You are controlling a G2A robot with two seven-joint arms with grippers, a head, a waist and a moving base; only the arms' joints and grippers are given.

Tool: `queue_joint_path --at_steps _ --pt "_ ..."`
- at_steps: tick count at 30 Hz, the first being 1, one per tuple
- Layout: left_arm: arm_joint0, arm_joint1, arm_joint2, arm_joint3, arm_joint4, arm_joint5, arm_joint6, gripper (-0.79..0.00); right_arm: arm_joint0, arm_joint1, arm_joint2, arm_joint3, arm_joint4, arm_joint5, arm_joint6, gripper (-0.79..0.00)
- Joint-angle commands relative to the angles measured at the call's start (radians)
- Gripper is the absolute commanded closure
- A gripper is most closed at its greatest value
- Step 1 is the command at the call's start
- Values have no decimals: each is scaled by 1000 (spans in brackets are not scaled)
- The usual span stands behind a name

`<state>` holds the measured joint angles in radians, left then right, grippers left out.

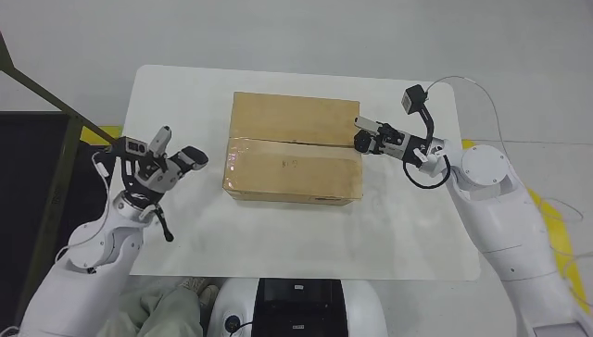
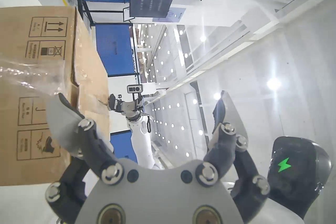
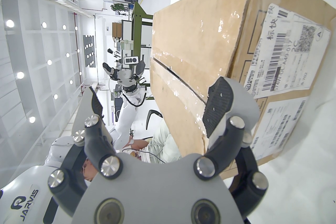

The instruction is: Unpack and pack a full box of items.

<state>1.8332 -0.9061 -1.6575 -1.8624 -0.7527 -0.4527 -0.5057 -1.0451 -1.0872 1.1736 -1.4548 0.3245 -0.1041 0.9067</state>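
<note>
A white, round-cornered worktop [image 1: 185,96] stood on a pale grey floor. At its middle sat the brown cardboard box [image 1: 292,147], its flaps closed and clear tape along the centre seam. The right gripper [image 1: 359,136] hung at the box's right edge by the seam, fingers spread wide and holding nothing. The left gripper [image 1: 181,148] hovered apart on the opposite side, equally wide and empty.

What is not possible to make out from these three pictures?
Contents of the box: all views, closed taped flaps hide them.
Whether the right gripper touches the box: top view, too small.
Box side near the left gripper: left wrist view, a finger and loose tape cover part, picture edge cuts it.
</note>
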Motion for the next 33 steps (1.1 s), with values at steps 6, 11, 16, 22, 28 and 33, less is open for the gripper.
queue_joint_path --at_steps 6,11,16,22,28,33 --pt "73 -13 -26 -11 81 -22 78 -785 0 0 0 0 0 0 0 -785" --pt "31 -23 18 46 142 -4 111 -785 0 0 0 0 0 0 0 -785" --pt "-35 -36 81 109 167 2 142 -785 0 0 0 0 0 0 0 -785" --pt "-120 -53 148 202 195 2 165 -785 0 0 0 0 0 0 0 -785" --pt "-182 -71 194 263 185 -19 193 -785 0 0 0 0 0 0 0 -785" --pt "-220 -85 218 294 173 -56 214 -785 0 0 0 0 0 0 0 -785"
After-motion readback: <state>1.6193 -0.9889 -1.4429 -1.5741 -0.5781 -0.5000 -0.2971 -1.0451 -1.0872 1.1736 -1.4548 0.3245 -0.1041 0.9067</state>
